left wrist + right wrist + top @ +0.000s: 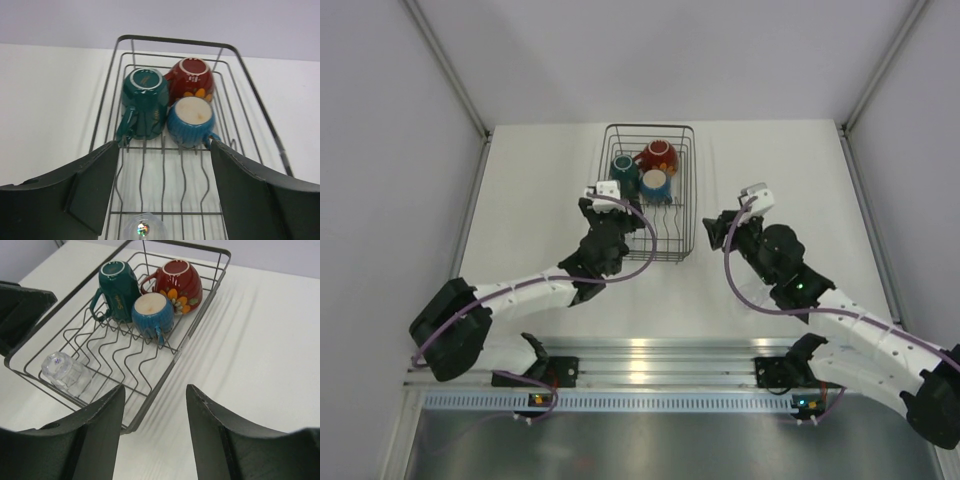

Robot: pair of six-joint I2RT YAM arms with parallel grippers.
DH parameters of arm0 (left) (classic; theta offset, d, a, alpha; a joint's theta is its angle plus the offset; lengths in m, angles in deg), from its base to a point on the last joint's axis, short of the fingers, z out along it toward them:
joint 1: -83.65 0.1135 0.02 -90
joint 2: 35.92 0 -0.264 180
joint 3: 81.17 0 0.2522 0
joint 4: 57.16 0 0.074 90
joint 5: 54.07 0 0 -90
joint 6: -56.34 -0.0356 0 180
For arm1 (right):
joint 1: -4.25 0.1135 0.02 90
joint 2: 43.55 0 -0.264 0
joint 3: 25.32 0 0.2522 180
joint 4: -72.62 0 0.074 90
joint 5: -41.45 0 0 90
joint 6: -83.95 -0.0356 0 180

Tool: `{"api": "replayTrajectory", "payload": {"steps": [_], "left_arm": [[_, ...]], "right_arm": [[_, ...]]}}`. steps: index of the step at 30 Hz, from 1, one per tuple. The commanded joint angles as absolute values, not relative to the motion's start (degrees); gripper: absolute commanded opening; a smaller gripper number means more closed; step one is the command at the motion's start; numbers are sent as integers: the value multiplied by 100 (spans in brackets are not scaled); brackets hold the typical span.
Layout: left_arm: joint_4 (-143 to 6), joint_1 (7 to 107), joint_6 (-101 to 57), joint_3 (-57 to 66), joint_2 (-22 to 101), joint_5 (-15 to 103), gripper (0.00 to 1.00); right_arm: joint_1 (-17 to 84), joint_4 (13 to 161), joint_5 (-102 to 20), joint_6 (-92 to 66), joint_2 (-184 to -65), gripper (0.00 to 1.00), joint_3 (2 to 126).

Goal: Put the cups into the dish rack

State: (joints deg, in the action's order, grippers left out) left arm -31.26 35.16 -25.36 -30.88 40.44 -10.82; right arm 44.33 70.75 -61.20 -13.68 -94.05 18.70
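The white table (540,180) is carrying the dish rack (665,225), which is lying lengthwise at the far centre.

I am holding my left gripper (165,170) over the near end of the rack. Its jaws are standing wide apart and gripping nothing.

I am holding my right gripper (155,395) over the bare table just beside the rack's right rim. Its jaws are likewise spread and empty.

Three cups are sitting bottom-up and crowded together at the far end of the rack:
- The red patterned cup (658,155) is occupying the far right.
- The teal mug (624,172) is standing at its left.
- The blue cup (654,184) is resting in front of both.

One clear glass (64,371) is lying at the near end, well apart from them.
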Motion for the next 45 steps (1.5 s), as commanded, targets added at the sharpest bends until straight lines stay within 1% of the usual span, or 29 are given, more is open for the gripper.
{"api": "replayTrajectory", "payload": {"steps": [1,2,4,5,7,12,14,18,22,29,39,45], "left_arm": [[-3706,3469,-2443,-2594,3694,4,80],[-4256,3469,-2408,-2323,3677,259,80],[-4682,3469,-2250,-2110,3659,1091,80],[-5006,3469,-2189,-1987,3633,1349,80],[-5228,3469,-2013,-1916,3554,1893,80],[-5597,3478,-1556,-1881,3413,2651,81],[-5659,3478,-1442,-1880,3395,2818,81],[-5695,3478,-1169,-1968,3325,2881,81],[-5703,3478,-1028,-2083,3202,2925,82],[-5695,3478,-923,-2346,2850,2767,84],[-5835,3478,-870,-2408,2657,2775,85],[-5888,3478,-878,-2522,2446,2617,85]], "right_arm": [[4354,8407,-6279,-1518,-9347,53,2491],[4363,8941,-6314,-1571,-9399,52,2657],[4363,9445,-6332,-1755,-9417,52,2842],[4363,9865,-6297,-1817,-9409,52,2878],[4363,10219,-6244,-2071,-9339,52,2940],[4354,11439,-6087,-2669,-8970,51,3054],[4372,11687,-6016,-2985,-8873,50,3054],[4407,12197,-5708,-3294,-8977,47,3019],[4591,12435,-5857,-3592,-9057,46,2835],[4943,12892,-6042,-4120,-8820,46,2588],[5444,12910,-6402,-4533,-9267,46,2500],[5505,12901,-6640,-4560,-9426,46,2553]]}}
